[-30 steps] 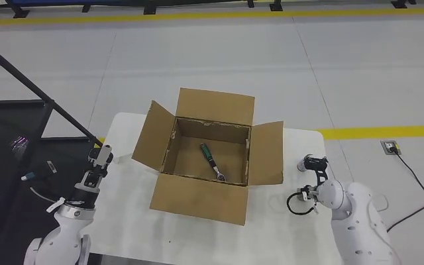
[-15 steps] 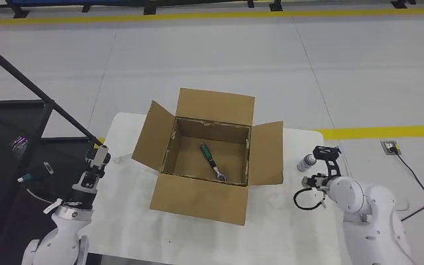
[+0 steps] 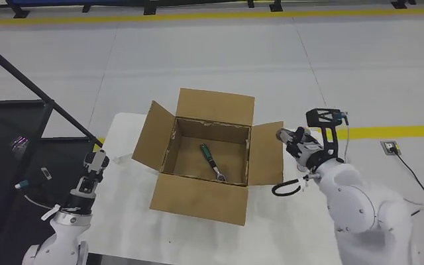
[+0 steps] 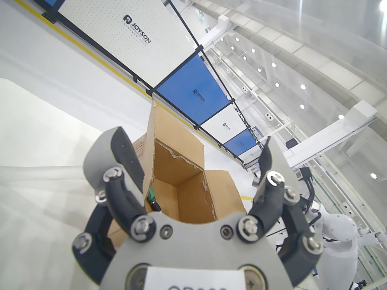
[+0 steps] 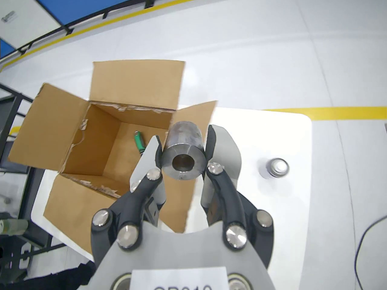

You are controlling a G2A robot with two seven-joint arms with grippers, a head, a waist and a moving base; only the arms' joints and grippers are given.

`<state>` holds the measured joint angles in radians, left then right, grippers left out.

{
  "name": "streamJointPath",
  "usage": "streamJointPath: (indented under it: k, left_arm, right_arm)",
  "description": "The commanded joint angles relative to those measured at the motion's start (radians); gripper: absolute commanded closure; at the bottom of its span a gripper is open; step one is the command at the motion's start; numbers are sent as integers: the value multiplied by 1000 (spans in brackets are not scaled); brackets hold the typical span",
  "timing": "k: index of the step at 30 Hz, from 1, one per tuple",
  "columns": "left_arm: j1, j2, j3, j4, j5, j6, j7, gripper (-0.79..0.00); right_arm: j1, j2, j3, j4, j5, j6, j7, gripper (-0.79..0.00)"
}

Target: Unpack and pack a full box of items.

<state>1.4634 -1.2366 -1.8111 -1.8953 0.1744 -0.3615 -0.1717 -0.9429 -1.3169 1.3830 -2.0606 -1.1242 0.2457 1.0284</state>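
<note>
Right hand (image 5: 183,144) is gripping a metal cylinder (image 5: 184,159) and has just swung up off the tabletop (image 3: 132,218), now hovering by the box (image 3: 199,199)'s right flap. I'm guessing it's getting packed next to the wrench (image 3: 212,161). Left hand (image 4: 195,146) is sitting wide open.

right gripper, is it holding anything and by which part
The right gripper holds a metal cylinder by its curved sides, near the end with the hole. The left gripper is open and holds nothing.
</note>
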Motion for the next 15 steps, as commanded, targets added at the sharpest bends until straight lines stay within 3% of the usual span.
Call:
streamJointPath:
  k: [1, 10, 15]
  left_arm:
    - [15, 0, -12, -4, -10, -4, 13, -785]
    - [60, 0, -46, -17, -35, -19, 31, -785]
    - [69, 1, -52, -19, -42, -24, 31, -785]
  right_arm:
    - [76, -10, -117, 77, -21, -6, 10, 0]
    - [409, -107, -539, 564, -58, 75, 10, 0]
    - [543, -189, -691, 873, -20, 131, -17, 0]
